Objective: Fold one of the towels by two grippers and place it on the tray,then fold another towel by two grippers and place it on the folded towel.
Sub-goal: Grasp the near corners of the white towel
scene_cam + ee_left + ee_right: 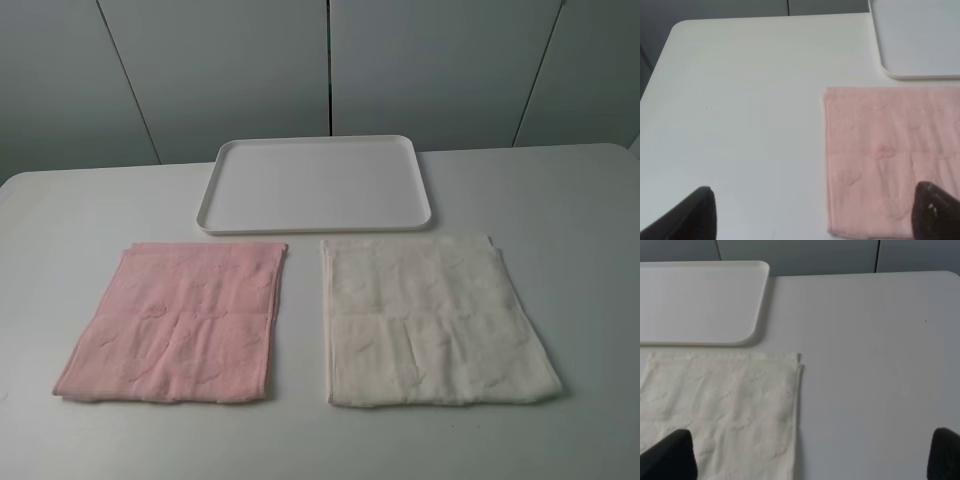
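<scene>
The cream towel (435, 320) is being carried flat by the white desk (580, 220) on the right side, just in front of the near rim of the tray (315, 185). The pink towel (175, 325) is being supported flat beside it on the left, with a strip of bare desk being left between the two. The left gripper (810, 210) is being held wide open over the pink towel's outer edge, and nothing is being gripped by it. The right gripper (810, 450) is being held just as wide over the cream towel's outer edge, and nothing is being gripped there either.
</scene>
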Available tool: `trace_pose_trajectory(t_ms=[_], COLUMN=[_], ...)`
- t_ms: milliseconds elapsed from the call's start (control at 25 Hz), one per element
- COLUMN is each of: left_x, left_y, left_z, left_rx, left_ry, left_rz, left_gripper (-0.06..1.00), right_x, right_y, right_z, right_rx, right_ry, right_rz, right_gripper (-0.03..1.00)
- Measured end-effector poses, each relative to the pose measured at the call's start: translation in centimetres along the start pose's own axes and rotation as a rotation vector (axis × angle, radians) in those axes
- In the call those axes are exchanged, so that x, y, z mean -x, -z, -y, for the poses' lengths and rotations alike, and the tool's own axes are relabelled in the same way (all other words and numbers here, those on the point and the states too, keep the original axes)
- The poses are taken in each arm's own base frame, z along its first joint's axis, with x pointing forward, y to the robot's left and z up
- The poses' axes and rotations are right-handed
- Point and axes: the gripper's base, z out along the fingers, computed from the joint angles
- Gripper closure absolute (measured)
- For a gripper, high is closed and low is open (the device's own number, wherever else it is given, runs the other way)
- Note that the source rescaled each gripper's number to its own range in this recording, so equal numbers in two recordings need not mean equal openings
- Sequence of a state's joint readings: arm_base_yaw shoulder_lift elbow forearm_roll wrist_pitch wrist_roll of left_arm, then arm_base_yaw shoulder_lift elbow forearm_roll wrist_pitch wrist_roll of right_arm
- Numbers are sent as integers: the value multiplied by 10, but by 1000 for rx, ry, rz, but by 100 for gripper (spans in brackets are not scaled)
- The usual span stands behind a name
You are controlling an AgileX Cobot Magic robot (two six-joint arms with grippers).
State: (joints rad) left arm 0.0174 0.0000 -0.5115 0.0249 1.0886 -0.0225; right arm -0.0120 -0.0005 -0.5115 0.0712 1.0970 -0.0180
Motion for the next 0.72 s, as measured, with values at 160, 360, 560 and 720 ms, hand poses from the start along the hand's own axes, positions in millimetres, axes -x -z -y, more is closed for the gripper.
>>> trace_pose_trajectory(t_ms=[160,360,560,720], left_x=[0,0,0,0], left_y=[0,0,0,0], left_z=[0,1,1,1], left_rx=[0,-9,-15,-15], left_ry=[0,5,8,8], left_rz=[0,0,0,0], left_gripper=[-6,-6,-6,-6], right_x=[0,0,0,0], right_y=[0,0,0,0], right_z=[0,0,0,-1], right_rx=[0,0,0,6], right_ry=[0,0,0,-3], right_rz=[0,0,0,0], right_gripper=[-3,-3,-3,-3])
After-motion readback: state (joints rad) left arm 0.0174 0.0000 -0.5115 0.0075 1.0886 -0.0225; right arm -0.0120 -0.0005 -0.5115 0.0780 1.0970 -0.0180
